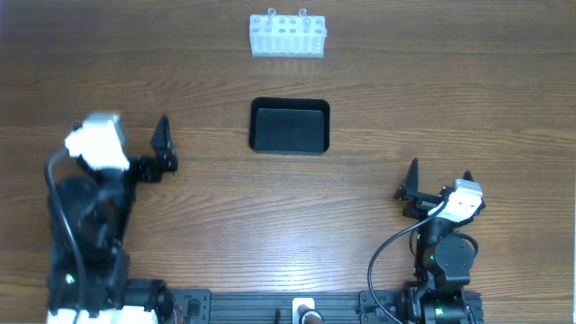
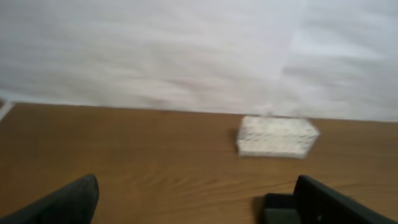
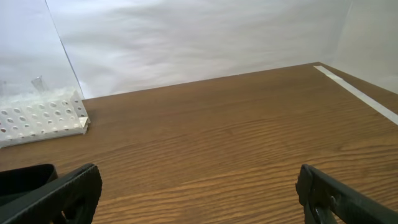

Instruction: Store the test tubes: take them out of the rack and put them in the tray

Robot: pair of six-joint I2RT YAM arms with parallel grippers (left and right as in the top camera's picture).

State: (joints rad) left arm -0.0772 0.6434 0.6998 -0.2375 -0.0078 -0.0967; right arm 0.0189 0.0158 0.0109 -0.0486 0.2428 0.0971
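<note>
Two arms are on either side of the black tray [image 1: 290, 128] and the white rack [image 1: 288, 38] on the wooden surface [image 1: 468, 81].
At the left, the left gripper [image 1: 164, 148] has its fingers spread apart, holding nothing. In the middle lies the tray. Beyond it, near the far edge, clear test tubes [image 1: 302, 13] stand in the rack. At the right, the right gripper [image 1: 438, 180] is also spread wide, well apart from the tray.

Both arms are jointed links set on a long black base rail [image 1: 261, 299]. Above the rail's left end sit a boxy white wrist block [image 1: 99, 142], a looping black cable [image 1: 56, 202] and the left gripper [image 2: 199, 208], which has black wedge fingers. Above its right end are a smaller white wrist block [image 1: 465, 198], a thin black cable [image 1: 385, 247], small green lights [image 1: 430, 259] and the black, pointed right gripper [image 1: 441, 177].
</note>
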